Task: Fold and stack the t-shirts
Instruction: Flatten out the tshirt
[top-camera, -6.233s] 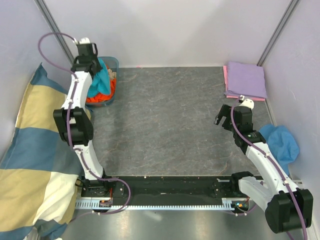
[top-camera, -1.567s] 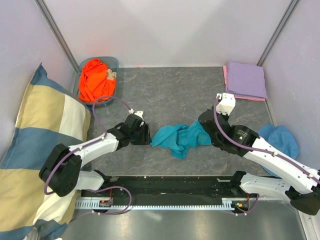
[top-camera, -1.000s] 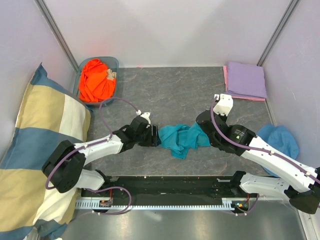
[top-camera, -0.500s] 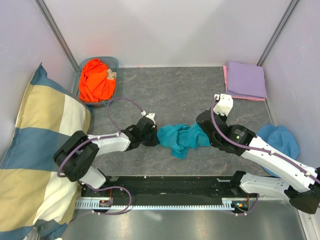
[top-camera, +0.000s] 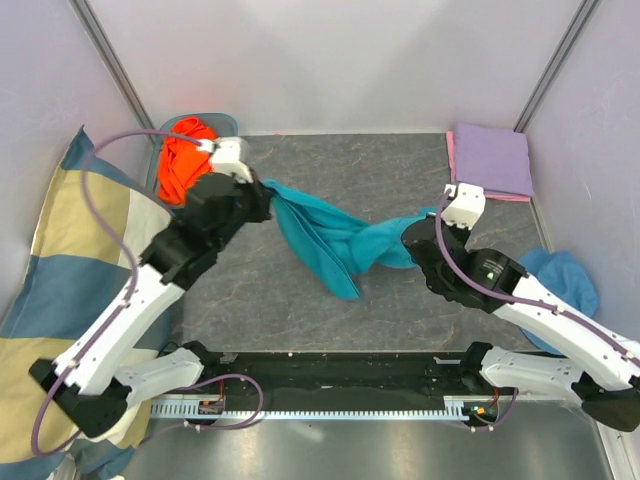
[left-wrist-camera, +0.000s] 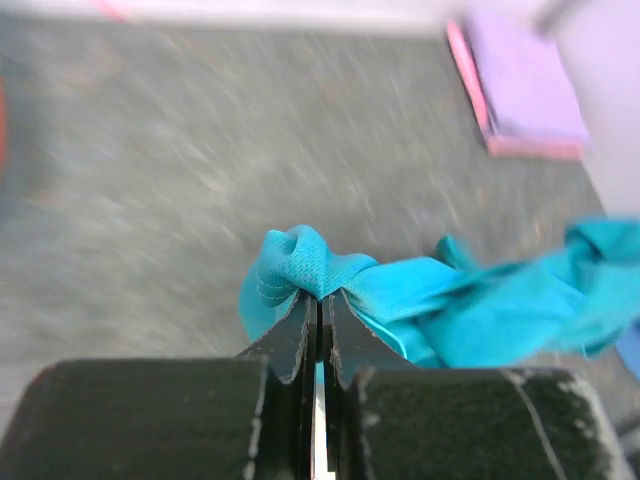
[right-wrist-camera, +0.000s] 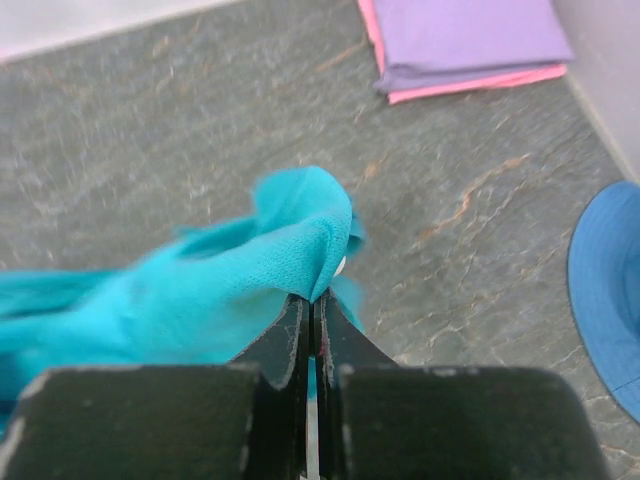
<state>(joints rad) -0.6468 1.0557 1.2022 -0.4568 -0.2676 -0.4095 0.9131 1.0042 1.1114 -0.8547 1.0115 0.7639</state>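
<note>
Grey marbled tabletop (top-camera: 345, 170) (pale walls (top-camera: 350, 60))

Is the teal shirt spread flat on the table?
No, the teal shirt is bunched and stretched between the shut jaws of the left arm and the right arm.

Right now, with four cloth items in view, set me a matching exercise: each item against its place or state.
Items:
1. teal cloth t-shirt
2. bright orange cloth t-shirt
3. lavender cloth t-shirt
4. blue fabric bucket hat

Places or states:
A. folded flat, far-right corner
B. lying at the right edge
C. held up, stretched out
D. bunched, far-left corner

Pairs: 1-C, 2-D, 3-A, 4-B
</note>
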